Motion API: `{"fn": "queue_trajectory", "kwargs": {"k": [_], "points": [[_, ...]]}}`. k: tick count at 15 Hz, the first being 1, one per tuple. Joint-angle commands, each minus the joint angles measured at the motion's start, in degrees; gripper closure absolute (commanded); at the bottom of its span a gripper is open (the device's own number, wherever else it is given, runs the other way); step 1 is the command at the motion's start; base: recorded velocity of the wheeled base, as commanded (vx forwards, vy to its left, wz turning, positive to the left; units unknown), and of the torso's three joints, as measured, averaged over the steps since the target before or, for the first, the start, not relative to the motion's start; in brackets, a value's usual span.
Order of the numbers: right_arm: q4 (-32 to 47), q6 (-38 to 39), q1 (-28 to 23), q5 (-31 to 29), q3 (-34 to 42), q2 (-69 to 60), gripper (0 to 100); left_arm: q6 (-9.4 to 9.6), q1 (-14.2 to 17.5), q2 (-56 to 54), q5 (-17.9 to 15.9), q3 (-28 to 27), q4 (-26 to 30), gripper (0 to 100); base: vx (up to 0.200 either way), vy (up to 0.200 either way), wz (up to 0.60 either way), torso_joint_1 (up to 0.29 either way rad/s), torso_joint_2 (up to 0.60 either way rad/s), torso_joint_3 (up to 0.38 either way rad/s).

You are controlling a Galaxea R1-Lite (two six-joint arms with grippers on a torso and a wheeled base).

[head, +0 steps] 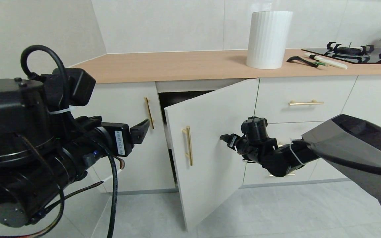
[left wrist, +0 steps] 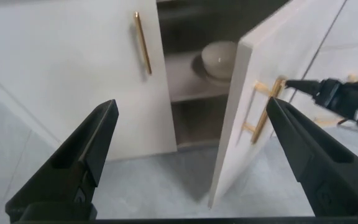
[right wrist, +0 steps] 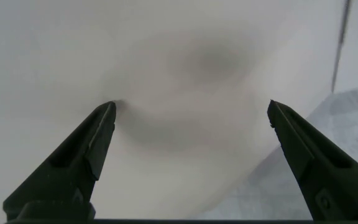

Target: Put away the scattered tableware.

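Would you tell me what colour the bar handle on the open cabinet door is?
Brass gold; the slim metal bar handle shows best in the head view.

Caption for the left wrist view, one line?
Open left claw faces the half-open cabinet door; a bowl sits on the shelf inside.

Cabinet door (head: 210, 138) half swung out, slab sits across the front approach. Way in is the gap (head: 180, 98) between its handle (head: 188, 145) edge and the closed door (head: 127, 132) to the left. Left tool (left wrist: 191, 112), jaws wide, faces that gap, nothing between. Inside: bowl (left wrist: 219, 59) takes up the shelf (left wrist: 188, 94), free room below it. Right tool (right wrist: 191, 112), jaws wide, hard up at the door's outer face.
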Motion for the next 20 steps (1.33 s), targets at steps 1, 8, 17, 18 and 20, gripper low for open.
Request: {"fn": "queue_trajectory", "kwargs": {"k": [1, 8, 17, 18, 20], "points": [[-0.3, 0.0, 0.0, 0.0, 0.0, 0.0, 0, -0.02, 0.1, 0.3, 0.0, -0.1, 0.0, 0, 0.200, 0.000, 0.00, -0.012, 0.00, 0.007], [-0.4, 0.9, 0.0, -4.5, -4.3, 2.5, 0, 0.07, 0.0, -1.0, 0.0, 0.0, -0.2, 0, 0.000, 0.000, 0.00, 0.000, 0.00, 0.000], [0.1, 2.1, -1.8, -11.0, -11.7, 5.4, 0, -0.02, 0.0, -0.9, 0.0, 0.0, -0.3, 0, 0.000, 0.000, 0.00, 0.000, 0.00, 0.000], [0.1, 2.1, -2.3, -11.9, -12.9, 6.3, 0, -0.02, 0.0, -0.9, 0.0, 0.0, -0.3, 0, 0.000, 0.000, 0.00, 0.000, 0.00, 0.000], [0.1, 2.1, -2.4, -12.3, -13.9, 7.0, 0, -0.02, 0.0, -0.9, 0.0, 0.0, -0.3, 0, 0.000, 0.000, 0.00, 0.000, 0.00, 0.000]]}}
